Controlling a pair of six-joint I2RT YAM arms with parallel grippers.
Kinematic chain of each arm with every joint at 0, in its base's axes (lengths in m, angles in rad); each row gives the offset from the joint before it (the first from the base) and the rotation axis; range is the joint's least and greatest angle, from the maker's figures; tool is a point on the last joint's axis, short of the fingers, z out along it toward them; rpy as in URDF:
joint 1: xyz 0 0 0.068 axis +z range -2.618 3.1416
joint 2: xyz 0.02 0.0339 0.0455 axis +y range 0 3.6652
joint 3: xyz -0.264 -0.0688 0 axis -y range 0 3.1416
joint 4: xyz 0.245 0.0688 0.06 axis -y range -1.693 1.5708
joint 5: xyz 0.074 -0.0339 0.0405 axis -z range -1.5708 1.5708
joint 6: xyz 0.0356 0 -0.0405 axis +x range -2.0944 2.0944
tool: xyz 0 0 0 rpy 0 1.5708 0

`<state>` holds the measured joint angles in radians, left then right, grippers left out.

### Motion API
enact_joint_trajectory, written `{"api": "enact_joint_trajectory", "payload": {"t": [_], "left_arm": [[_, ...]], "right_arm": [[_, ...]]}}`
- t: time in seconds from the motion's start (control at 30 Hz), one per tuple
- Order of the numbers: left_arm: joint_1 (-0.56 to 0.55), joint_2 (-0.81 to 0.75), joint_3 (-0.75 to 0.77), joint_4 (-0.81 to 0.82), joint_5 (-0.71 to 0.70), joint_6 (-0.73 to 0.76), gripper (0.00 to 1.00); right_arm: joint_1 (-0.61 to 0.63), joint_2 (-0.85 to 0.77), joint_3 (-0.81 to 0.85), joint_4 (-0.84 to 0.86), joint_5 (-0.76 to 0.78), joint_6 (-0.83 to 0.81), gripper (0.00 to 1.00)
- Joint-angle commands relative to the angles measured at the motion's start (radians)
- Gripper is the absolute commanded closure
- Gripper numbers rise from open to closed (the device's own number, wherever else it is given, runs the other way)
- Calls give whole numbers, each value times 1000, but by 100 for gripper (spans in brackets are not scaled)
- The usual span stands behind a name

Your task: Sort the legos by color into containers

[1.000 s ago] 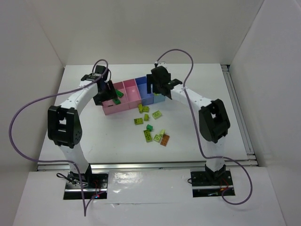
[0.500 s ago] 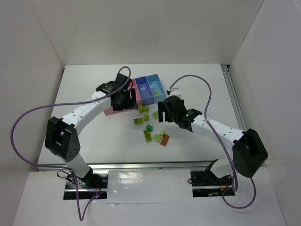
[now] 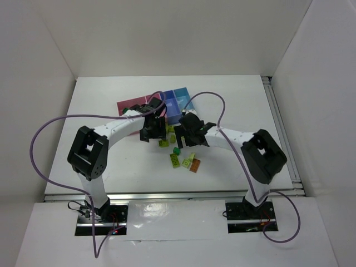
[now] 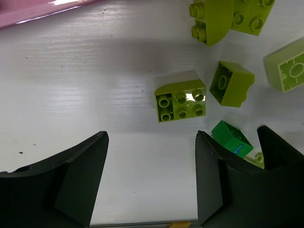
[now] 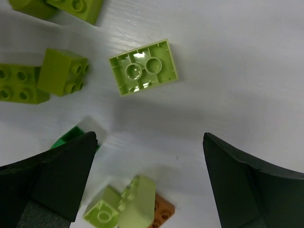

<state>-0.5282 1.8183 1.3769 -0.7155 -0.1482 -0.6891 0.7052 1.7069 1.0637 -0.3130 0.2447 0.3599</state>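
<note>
left wrist, left gripper [image 4: 152, 138] spread wide — empty, yellow-green lego [image 4: 181, 102] just ahead

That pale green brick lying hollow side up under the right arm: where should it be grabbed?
Probably from straight above, with the right end effector closing on two opposite outer walls of the upturned brick. It lies flat, its walls are straight and parallel, and bare table shows on every side, so the fingers have room to come down.
</note>
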Motion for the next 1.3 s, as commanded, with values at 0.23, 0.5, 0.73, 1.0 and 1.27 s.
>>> {"api": "enact_joint_trajectory", "payload": {"t": [0.23,0.5,0.73,1.0,1.27], "left_arm": [[74,-97,-56,-12,31,29,22],[129,-221,-159,10,142,79,22],[120,-166,-107,10,193,155,16],[139,-186,-107,10,127,85,15],[129,-108,-73,22,203,186,7]], "right_arm": [[-62,183,123,126,-31,-105,5],[-73,212,154,157,-24,-114,40],[-53,87,154,108,33,-93,50],[-111,-6,240,63,134,-65,50],[-194,230,536,43,90,-90,49]]}}
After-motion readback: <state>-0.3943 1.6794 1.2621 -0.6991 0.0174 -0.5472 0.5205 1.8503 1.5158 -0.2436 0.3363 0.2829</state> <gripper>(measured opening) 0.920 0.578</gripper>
